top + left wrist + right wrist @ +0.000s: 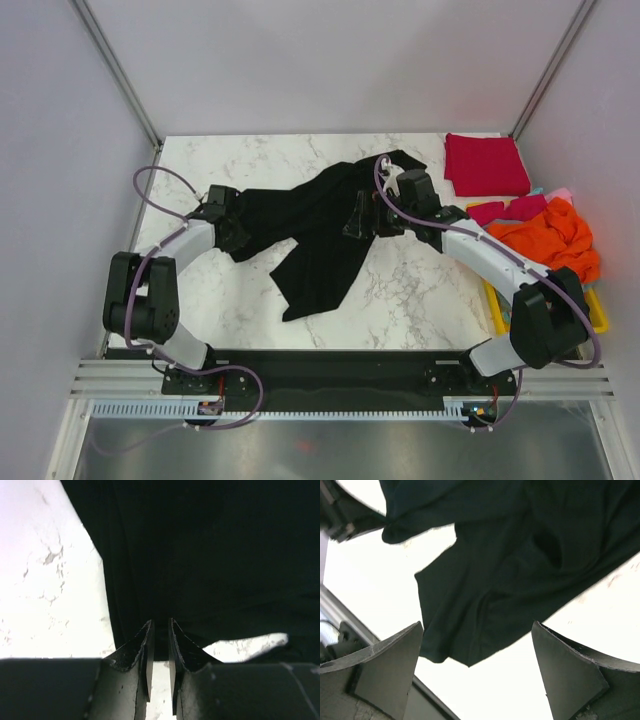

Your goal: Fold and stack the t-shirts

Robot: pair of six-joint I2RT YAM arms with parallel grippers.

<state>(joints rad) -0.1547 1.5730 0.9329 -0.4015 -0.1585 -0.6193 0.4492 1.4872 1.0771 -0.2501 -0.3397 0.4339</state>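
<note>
1. Top external view: the black t-shirt (325, 230) lies crumpled and unfolded across the middle of the marble table (420, 290), one part trailing toward the near edge and another reaching toward the far right
2. The left gripper (240, 233) is low at the shirt's left end, its arm coming in from the left side of the table
3. The right gripper (357, 217) sits over the middle of the same shirt, its arm curving in from the right
4. A red t-shirt (487, 165) lies folded flat at the far right corner of the table, apart from the black one
5. An orange t-shirt (555, 235) is heaped in the yellow basket (497, 310) at the right edge, with a pinkish-red cloth (515, 208) bunched just beyond it
6. Left wrist view: the left gripper (160, 625) has its fingers (145, 652) drawn nearly together, only a thin slot between them
7. The black t-shirt (210, 555) fills most of that view, and its hem runs right at the fingertips; whether the cloth is actually pinched I cannot tell
8. Bright table (45, 580) shows to the left of the cloth
9. Right wrist view: the right gripper (477, 627) stands wide apart, with nothing between its fingers (390, 665)
10. It hangs above the black t-shirt (520, 555), whose wrinkled folds spread beneath it over the pale table (600, 610)
</note>
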